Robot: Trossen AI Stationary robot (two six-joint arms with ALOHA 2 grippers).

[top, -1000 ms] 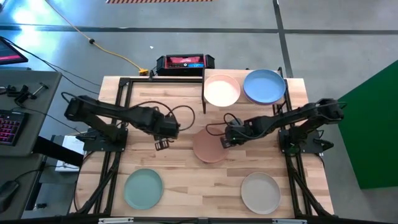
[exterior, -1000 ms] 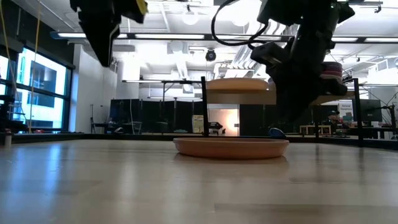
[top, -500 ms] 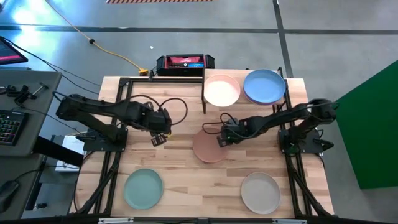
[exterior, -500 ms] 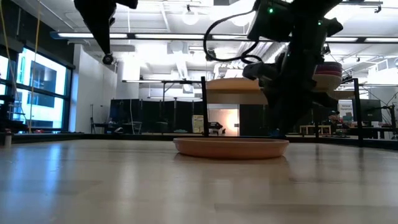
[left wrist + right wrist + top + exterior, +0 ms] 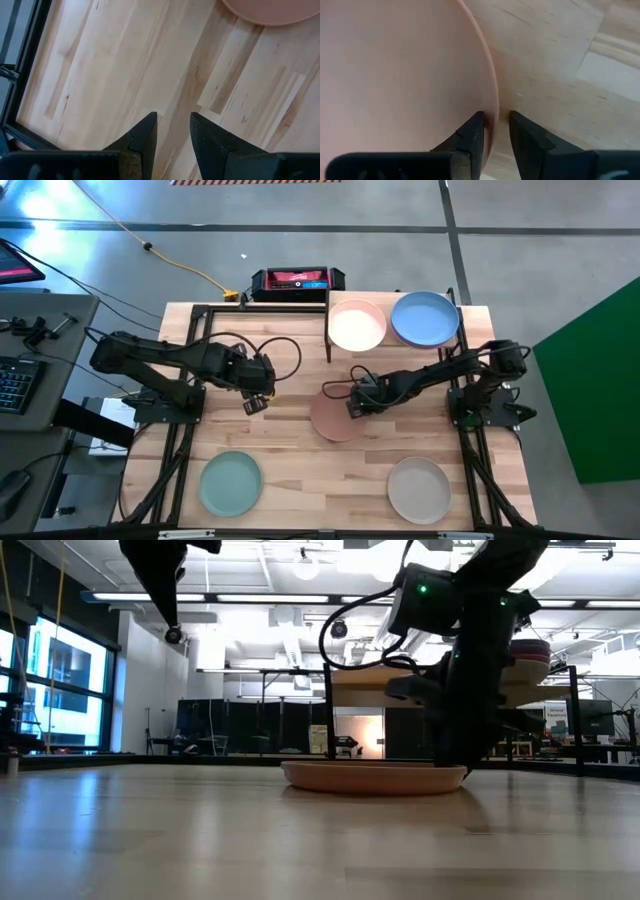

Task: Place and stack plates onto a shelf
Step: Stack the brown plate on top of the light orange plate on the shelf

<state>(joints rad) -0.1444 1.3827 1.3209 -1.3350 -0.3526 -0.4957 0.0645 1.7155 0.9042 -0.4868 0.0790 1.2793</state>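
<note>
A terracotta brown plate (image 5: pixel 335 420) lies flat on the table's middle and also fills much of the right wrist view (image 5: pixel 395 70). My right gripper (image 5: pixel 354 406) is down at its right rim, open, with one finger on each side of the rim (image 5: pixel 496 116). My left gripper (image 5: pixel 255 403) hovers open, left of that plate, above bare wood (image 5: pixel 173 125). The shelf (image 5: pixel 385 693) stands at the far right; a peach plate (image 5: pixel 357 326) and a blue plate (image 5: pixel 425 318) rest on it. My right gripper comes from above, slanting from the table's right. One finger (image 5: pixel 474 131) stands inside the terracotta plate's rim (image 5: pixel 492 107) and the other outside it. I cannot tell whether either finger touches the rim. The plate lies flat on the table (image 5: pixel 375 777).
A mint green plate (image 5: pixel 231 483) lies near the left front corner and a beige plate (image 5: pixel 419 489) near the right front corner. A black and red box (image 5: pixel 297 280) sits at the far edge. Bare wood spans the middle front.
My right gripper has moved down to the terracotta plate's right rim. My left gripper has risen, then stayed still. The plates have kept their places.
</note>
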